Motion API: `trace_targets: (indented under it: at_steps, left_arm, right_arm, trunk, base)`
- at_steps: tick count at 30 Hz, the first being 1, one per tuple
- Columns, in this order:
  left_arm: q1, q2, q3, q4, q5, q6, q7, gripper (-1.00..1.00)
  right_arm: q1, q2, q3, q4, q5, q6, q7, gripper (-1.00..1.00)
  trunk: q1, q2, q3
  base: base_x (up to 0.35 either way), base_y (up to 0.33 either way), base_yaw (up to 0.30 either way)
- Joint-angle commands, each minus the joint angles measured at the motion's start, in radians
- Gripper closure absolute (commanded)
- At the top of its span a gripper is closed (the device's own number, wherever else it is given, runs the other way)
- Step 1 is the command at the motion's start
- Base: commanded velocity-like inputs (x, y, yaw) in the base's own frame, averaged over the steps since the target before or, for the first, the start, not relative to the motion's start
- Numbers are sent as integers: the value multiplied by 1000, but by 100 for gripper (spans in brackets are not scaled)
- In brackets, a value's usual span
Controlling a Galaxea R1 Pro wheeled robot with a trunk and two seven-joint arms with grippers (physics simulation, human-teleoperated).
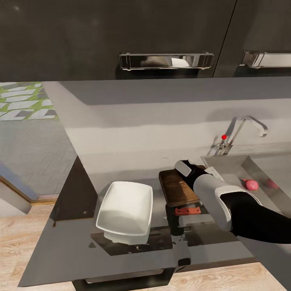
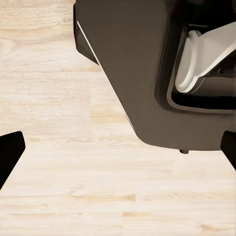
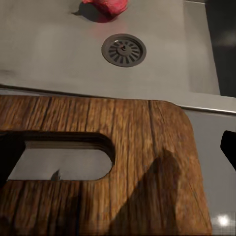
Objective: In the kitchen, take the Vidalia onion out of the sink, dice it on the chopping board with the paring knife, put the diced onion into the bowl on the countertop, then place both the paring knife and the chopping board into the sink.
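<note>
On the dark glossy worktop point(image 1: 81, 238) the white bowl point(image 1: 126, 211) sits left of the chopping board point(image 1: 178, 188), the two close but apart. The paring knife point(image 1: 187, 210), with its red handle, lies just at the near end of the board, crosswise to it. Right of the board is the steel sink point(image 1: 258, 169), with the chrome tap point(image 1: 248, 127) and its red-knobbed lever point(image 1: 223, 139) at the far rim. The pink-red Vidalia onion point(image 1: 251, 184) rests in the basin; a reddish reflection shows on the steel to its right.

The right arm point(image 1: 230, 206) reaches from the near right across the near right corner of the board, its right gripper point(image 1: 190, 167) over the board's far right part, next to the sink edge. In the right wrist view the board point(image 3: 123, 162) lies close below, its slot hole point(image 3: 64, 157) showing grey worktop through it, the round drain point(image 3: 124, 49) and the onion point(image 3: 105, 7) beyond in the basin. Dark fingertips point(image 3: 10, 157) show at the two sides of that view, set wide with nothing between them, so the jaws stand open.

In the left wrist view the left gripper point(image 2: 118, 157) hangs over the pale wooden floor point(image 2: 73, 187), its dark fingertips point(image 2: 9, 152) spread wide and empty, jaws open, with the dark robot base point(image 2: 142, 73) beyond.
</note>
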Motion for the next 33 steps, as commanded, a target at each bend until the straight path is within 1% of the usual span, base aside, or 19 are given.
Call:
trace_targets:
  at_steps: [1, 5, 10, 13, 16, 20, 22, 24, 26, 27, 29, 30, 32, 33]
  left_arm:
    - [1, 0, 0, -1, 8, -1, -1, -100]
    - [0, 0, 0, -1, 8, -1, -1, -100]
    - [0, 0, 0, -2, 8, -1, -1, -100]
    - [0, 0, 0, -2, 8, -1, -1, -100]
    - [0, 0, 0, -2, 8, -1, -1, -100]
    - [0, 0, 0, -1, 8, -1, -1, -100]
    - [0, 0, 0, -1, 8, -1, -2, -100]
    - [0, 0, 0, -1, 8, -1, -1, -100]
    - [0, 0, 0, -1, 8, -1, -1, -100]
    - [0, 0, 0, -1, 8, -1, -1, -100]
    - [1, 0, 0, -1, 8, -1, -1, -100]
    - [1, 0, 0, -1, 8, -1, -1, -100]
    - [1, 0, 0, -1, 8, -1, -1, -100]
    - [1, 0, 0, -1, 8, -1, -1, -100]
  right_arm:
    - [-1, 3, 8, -17, -8, -4, -3, -100]
    - [-1, 8, 10, -75, -7, 0, -21, -100]
    - [-1, 14, 12, -152, -3, 25, -85, -100]
    - [-1, 23, 17, -206, 3, 58, -112, -100]
    - [-1, 31, 32, -292, 13, 114, -130, -100]
    - [-1, 38, 49, -380, 19, 189, -138, -100]
    - [-1, 38, 58, -403, 20, 213, -138, -100]
    - [-1, 38, 89, -441, 21, 253, -138, -100]
    - [-1, 38, 112, -456, 22, 266, -137, -100]
    - [-1, 38, 139, -470, 22, 275, -136, -100]
    - [-1, 38, 168, -479, 22, 281, -135, -100]
    - [-1, 38, 199, -485, 22, 284, -134, -100]
    - [-1, 38, 230, -489, 21, 287, -130, -100]
    - [-1, 38, 258, -492, 21, 289, -122, -100]
  trunk:
    - [1, -2, -2]
    - [1, -2, -2]
    - [1, -2, -2]
    - [1, -2, -2]
    - [1, -2, -2]
    - [1, -2, -2]
    - [1, -2, -2]
    - [1, -2, -2]
    - [1, -2, -2]
    - [1, -2, -2]
    - [1, -2, -2]
    - [1, -2, -2]
    - [1, -2, -2]
    - [1, -2, -2]
  base:
    - [0, 0, 0]
    - [0, 0, 0]
    - [0, 0, 0]
    - [0, 0, 0]
    - [0, 0, 0]
    - [0, 0, 0]
    - [0, 0, 0]
    - [0, 0, 0]
    - [0, 0, 0]
    - [0, 0, 0]
    - [0, 0, 0]
    - [0, 0, 0]
    - [0, 0, 0]
    - [0, 0, 0]
